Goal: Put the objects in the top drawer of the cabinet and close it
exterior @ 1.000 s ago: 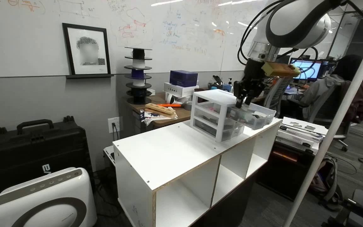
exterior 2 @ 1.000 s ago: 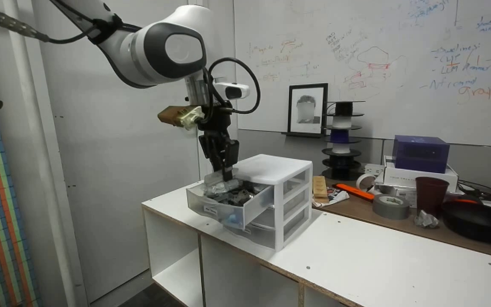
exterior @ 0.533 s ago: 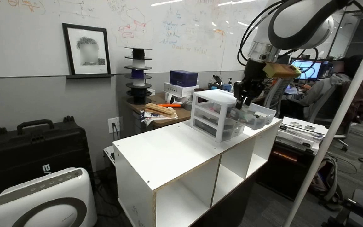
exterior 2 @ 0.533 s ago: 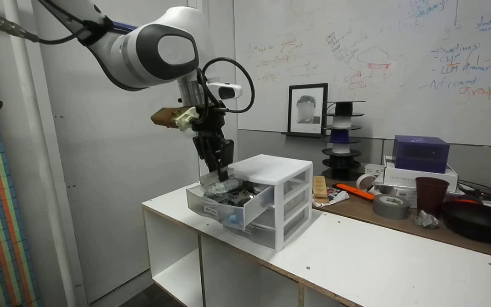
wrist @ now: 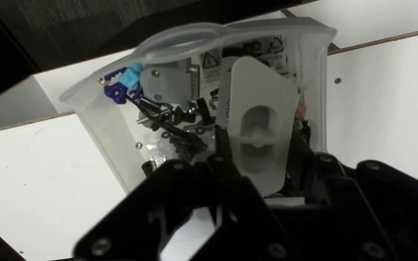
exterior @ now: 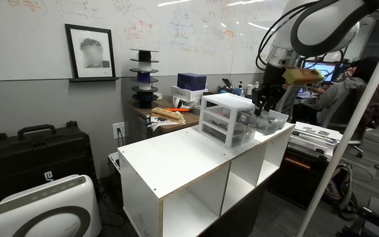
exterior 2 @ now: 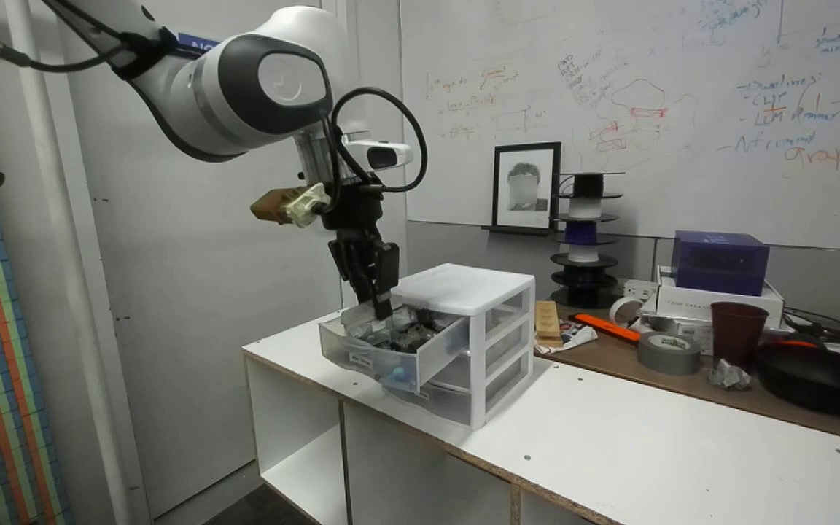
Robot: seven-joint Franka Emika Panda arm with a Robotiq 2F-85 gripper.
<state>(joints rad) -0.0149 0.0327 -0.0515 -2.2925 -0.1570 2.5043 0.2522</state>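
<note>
The cabinet (exterior: 225,99) is a small white unit on a white shelf; its white top (exterior 2: 456,288) shows clearly. The top drawer (exterior 2: 372,362) is pulled out in both exterior views. In the wrist view the top drawer (wrist: 323,90) holds screws, a clear bag, a grey part (wrist: 169,85) and a light-blue piece (wrist: 130,77). My gripper (exterior 2: 382,310) points down into the drawer; it also shows in an exterior view (exterior: 261,113). In the wrist view my gripper (wrist: 259,139) has both fingers against a pale plastic piece (wrist: 263,81), shut on it. Its lower side is hidden.
The cabinet stands on the white open-cubby shelf unit (exterior 2: 653,445). A lower drawer (exterior 2: 438,403) also sticks out a little. A desk (exterior 2: 609,364) behind carries a tape roll (exterior 2: 669,354), a pan (exterior 2: 821,375) and boxes. A pale pole (exterior: 350,128) stands beside the shelf.
My gripper has moved outward from the cabinet, toward the drawer's front, with the plastic piece in it. The cabinet and drawer have not moved.
</note>
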